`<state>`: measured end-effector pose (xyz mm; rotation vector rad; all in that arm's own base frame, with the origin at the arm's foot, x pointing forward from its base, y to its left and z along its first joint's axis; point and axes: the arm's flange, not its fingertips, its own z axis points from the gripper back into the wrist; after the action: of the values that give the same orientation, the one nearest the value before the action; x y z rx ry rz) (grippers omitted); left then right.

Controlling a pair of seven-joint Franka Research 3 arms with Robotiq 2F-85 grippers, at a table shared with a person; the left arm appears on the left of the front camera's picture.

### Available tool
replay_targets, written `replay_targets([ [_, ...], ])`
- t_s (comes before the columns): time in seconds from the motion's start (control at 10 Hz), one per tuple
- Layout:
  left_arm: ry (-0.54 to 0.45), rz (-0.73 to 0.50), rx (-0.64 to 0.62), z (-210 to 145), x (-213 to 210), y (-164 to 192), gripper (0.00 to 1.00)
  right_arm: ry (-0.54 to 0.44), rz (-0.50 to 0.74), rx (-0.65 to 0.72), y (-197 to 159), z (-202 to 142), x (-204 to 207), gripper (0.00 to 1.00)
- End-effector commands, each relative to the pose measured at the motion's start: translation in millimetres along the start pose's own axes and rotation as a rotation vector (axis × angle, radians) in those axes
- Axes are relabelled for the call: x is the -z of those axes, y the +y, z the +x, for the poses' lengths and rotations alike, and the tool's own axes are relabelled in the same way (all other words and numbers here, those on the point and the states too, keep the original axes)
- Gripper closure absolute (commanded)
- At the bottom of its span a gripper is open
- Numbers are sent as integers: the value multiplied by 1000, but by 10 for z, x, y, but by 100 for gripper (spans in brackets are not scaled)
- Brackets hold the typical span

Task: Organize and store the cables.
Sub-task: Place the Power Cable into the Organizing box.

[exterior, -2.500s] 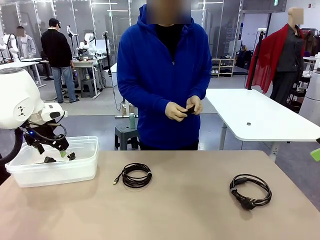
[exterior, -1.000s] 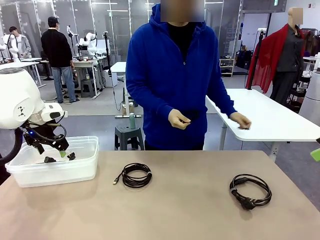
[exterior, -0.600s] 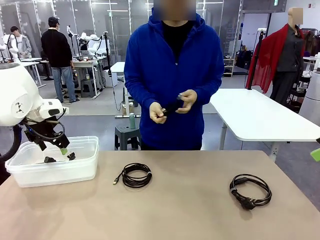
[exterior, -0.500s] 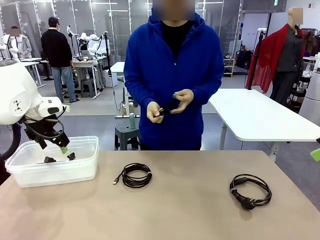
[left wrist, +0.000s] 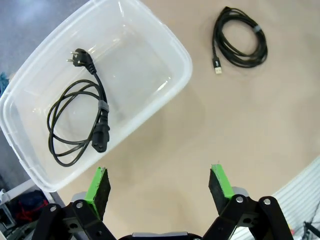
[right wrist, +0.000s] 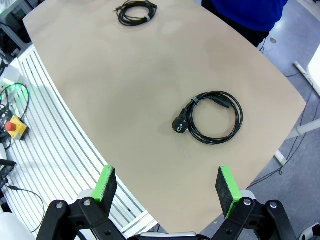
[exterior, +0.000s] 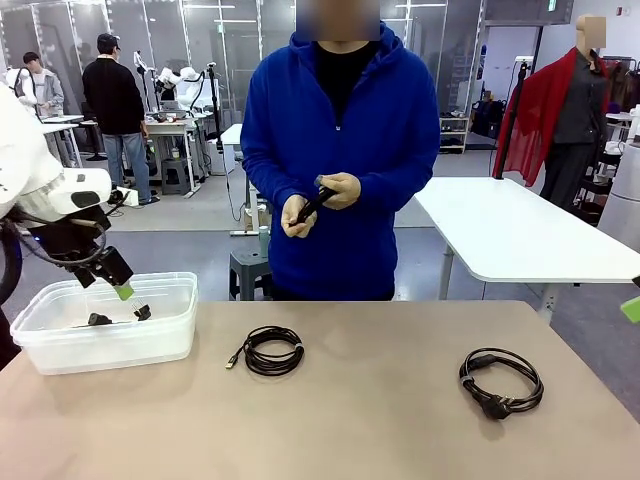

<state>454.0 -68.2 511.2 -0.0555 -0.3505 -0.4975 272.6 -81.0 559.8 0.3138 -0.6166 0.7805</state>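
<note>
A thin coiled cable (exterior: 270,351) (left wrist: 240,37) (right wrist: 135,11) with a small plug end lies mid-table. A thicker coiled power cable (exterior: 500,380) (right wrist: 211,119) lies at the right. Another coiled cable with plugs (left wrist: 78,120) (exterior: 98,320) rests inside the clear plastic bin (exterior: 105,347) (left wrist: 165,105). My left gripper (exterior: 112,281) (left wrist: 160,185) hangs open and empty above the bin. My right gripper (right wrist: 165,186) is open and empty, high over the table's right side. The person holds a small black cable (exterior: 312,203) in both hands.
A white table (exterior: 520,235) stands behind at the right. A grey stool (exterior: 250,268) sits beyond the table's far edge. In the right wrist view, white slats and a red emergency button box (right wrist: 13,127) lie beside the table.
My left gripper has risen out of the bin, up and slightly left. The person still holds a small cable in both hands.
</note>
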Motion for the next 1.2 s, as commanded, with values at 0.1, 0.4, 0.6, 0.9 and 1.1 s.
replay_targets([
  [0.1,-51,-37,68,-300,-237,-80,0,0,4,-3,6,6,11,0],
  [0.4,-47,-124,148,-523,-429,-67,0,0,4,-3,6,6,11,0],
  [0.6,-55,-164,172,-618,-494,-38,0,0,4,-3,6,6,11,0],
  [0.9,-44,-225,211,-774,-611,24,0,0,4,-3,6,6,11,0],
  [1.1,-61,-221,222,-801,-633,31,0,0,4,-3,6,6,11,0],
])
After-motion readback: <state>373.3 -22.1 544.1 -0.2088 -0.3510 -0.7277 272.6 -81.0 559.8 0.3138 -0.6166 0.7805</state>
